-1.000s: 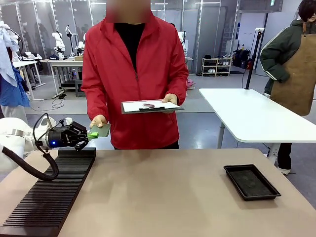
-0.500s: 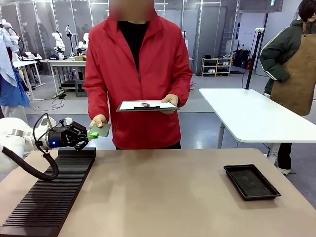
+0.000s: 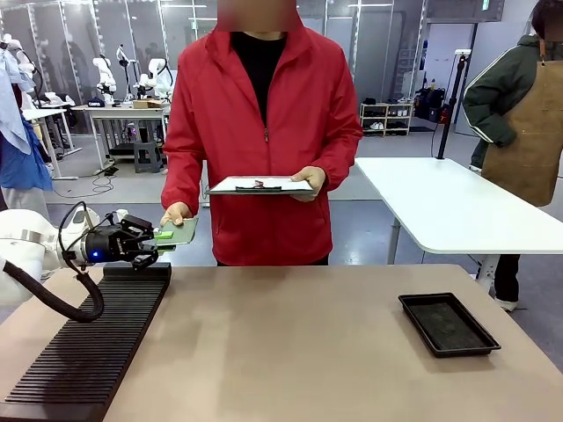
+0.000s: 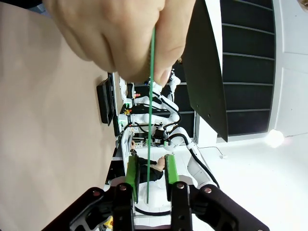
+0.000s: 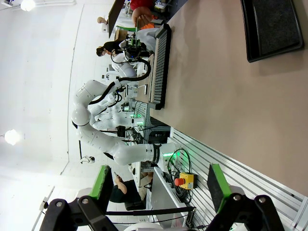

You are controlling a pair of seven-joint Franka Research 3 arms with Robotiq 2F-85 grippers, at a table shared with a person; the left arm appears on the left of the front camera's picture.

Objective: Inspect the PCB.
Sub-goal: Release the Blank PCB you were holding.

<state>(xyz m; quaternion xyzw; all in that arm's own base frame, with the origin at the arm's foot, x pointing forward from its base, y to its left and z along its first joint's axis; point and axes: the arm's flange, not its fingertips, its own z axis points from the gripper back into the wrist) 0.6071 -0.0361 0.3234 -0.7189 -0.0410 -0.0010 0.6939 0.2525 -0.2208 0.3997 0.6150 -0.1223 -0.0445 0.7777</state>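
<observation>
left end effector (image 4: 150,161) jaws parted; right end effector (image 5: 159,171) wide open

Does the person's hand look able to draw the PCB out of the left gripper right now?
Probably yes. The hand pinches the PCB at its far edge, and the left gripper has its green pads standing apart from both faces, so nothing seems to clamp it.

No lettering can be made out from where I stand. The sheet (image 3: 286,184) on the clipboard (image 3: 237,191), up and beyond the left gripper (image 3: 163,236), carries only a dark mark too small to read. The PCB (image 3: 179,230) at that gripper's fingertips shows no print I can read, and the wrist view has it edge-on.
</observation>
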